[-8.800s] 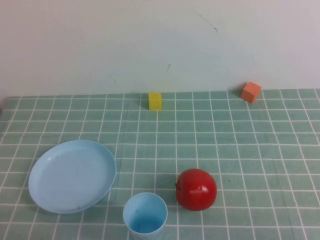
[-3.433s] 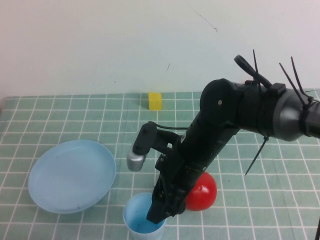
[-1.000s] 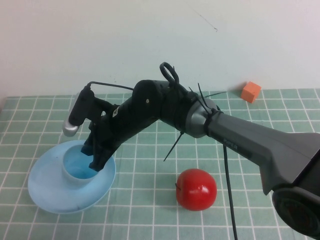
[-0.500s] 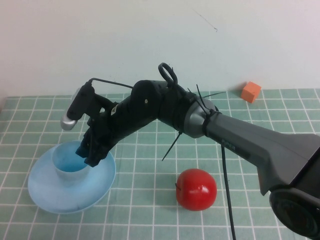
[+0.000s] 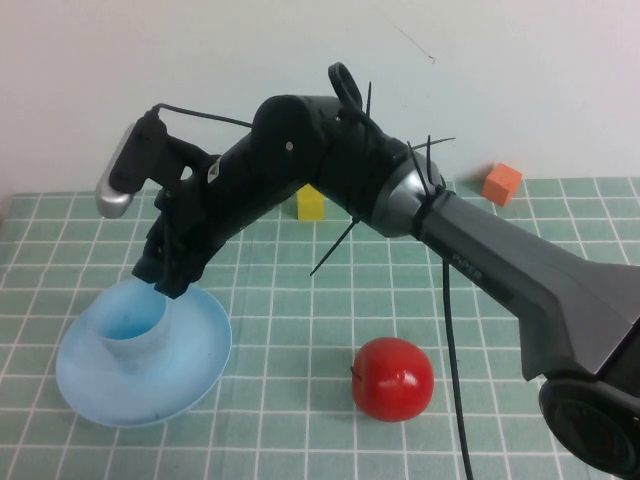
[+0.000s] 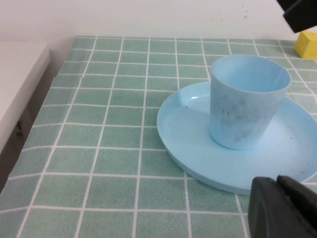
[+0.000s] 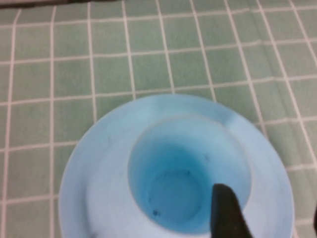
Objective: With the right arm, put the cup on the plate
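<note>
Partly hidden left gripper (image 6: 280,208), right gripper (image 5: 165,275).

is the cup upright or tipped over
Upright: the cup stands on its base on the plate, mouth up, with the right gripper open just above its rim.

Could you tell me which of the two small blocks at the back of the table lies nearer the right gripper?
The yellow block, partly hidden behind the arm; the orange block sits far off. The right gripper hovers above the cup.
</note>
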Controlling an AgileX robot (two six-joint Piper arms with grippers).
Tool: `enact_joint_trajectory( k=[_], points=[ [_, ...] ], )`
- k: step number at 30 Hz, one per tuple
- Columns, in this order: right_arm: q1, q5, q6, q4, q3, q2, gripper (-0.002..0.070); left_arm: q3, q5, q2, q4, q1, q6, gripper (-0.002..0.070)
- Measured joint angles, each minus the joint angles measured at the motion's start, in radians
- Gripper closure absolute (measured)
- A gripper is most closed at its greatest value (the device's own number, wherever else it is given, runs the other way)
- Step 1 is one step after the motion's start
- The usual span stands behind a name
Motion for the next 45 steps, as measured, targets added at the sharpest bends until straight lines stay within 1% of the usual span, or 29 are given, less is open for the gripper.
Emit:
enact_joint_trajectory(
  k=[1, 3, 6, 7, 8, 10, 15, 26, 34, 41, 45],
  points=[
    [0.002, 0.033, 0.028, -0.022, -0.018, 0.000, 0.0321, 0.000, 0.000, 0.000, 0.000, 0.000, 0.000, 0.0678],
    [0.002, 0.115, 0.094, -0.073, -0.045, -0.007, 0.0389, 0.000, 0.000, 0.000, 0.000, 0.000, 0.000, 0.0678],
    [0.002, 0.259, 0.143, -0.143, -0.077, -0.034, 0.0565, 0.000, 0.000, 0.000, 0.000, 0.000, 0.000, 0.0678],
    [0.002, 0.301, 0.150, -0.168, -0.081, -0.047, 0.0604, 0.000, 0.000, 0.000, 0.000, 0.000, 0.000, 0.0678],
    [0.002, 0.329, 0.156, -0.197, -0.086, -0.064, 0.0629, 0.000, 0.000, 0.000, 0.000, 0.000, 0.000, 0.0678],
    [0.002, 0.351, 0.173, -0.272, -0.091, -0.098, 0.0654, 0.000, 0.000, 0.000, 0.000, 0.000, 0.000, 0.0678],
    [0.002, 0.354, 0.273, -0.529, -0.091, -0.214, 0.0673, 0.000, 0.000, 0.000, 0.000, 0.000, 0.000, 0.0678],
    [0.000, 0.356, 0.363, -0.906, -0.093, -0.503, 0.0678, 0.000, 0.000, 0.000, 0.000, 0.000, 0.000, 0.0678],
    [0.000, 0.356, 0.421, -1.097, -0.101, -0.739, 0.0678, 0.000, 0.000, 0.000, 0.000, 0.000, 0.000, 0.0678],
    [0.000, 0.356, 0.426, -1.125, -0.108, -0.899, 0.0678, 0.000, 0.000, 0.000, 0.000, 0.000, 0.000, 0.0678],
    [0.000, 0.356, 0.426, -1.183, -0.108, -0.952, 0.0679, 0.000, 0.000, 0.000, 0.000, 0.000, 0.000, 0.0678]
  ],
)
